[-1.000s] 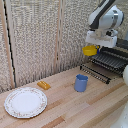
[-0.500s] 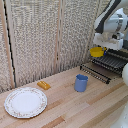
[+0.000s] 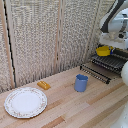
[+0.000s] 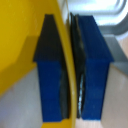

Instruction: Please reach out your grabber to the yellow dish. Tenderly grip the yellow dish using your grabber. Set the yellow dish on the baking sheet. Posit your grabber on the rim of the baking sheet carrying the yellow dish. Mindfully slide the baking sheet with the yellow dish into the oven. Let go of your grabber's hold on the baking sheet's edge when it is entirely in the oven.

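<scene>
While the grabber (image 4: 70, 70) pinches the rim of the yellow dish (image 3: 103, 50) between both blue fingers (image 4: 92, 70), you carry it at the exterior view's right, just over the baking sheet (image 3: 107, 63).

- Hold: jaws closed on the thin rim only; the wrist view shows the yellow wall sandwiched edge-on. Likely a slim purchase.
- Risk: the dish could pivot or slip if you swing fast or release high. It could then land tilted across the bars, or roll off toward the table (image 3: 70, 107).
- Risk: too hard a descent may jolt the sheet; I cannot tell how firmly it sits.
- Oven body is not clearly made out here.
- Containers: dish interior looks empty. Blue cup (image 3: 81, 83) stands upright near centre, contents not visible. White plate (image 3: 25, 102) at near left, bare. Orange block (image 3: 43, 85) lies beside it, apart.
</scene>
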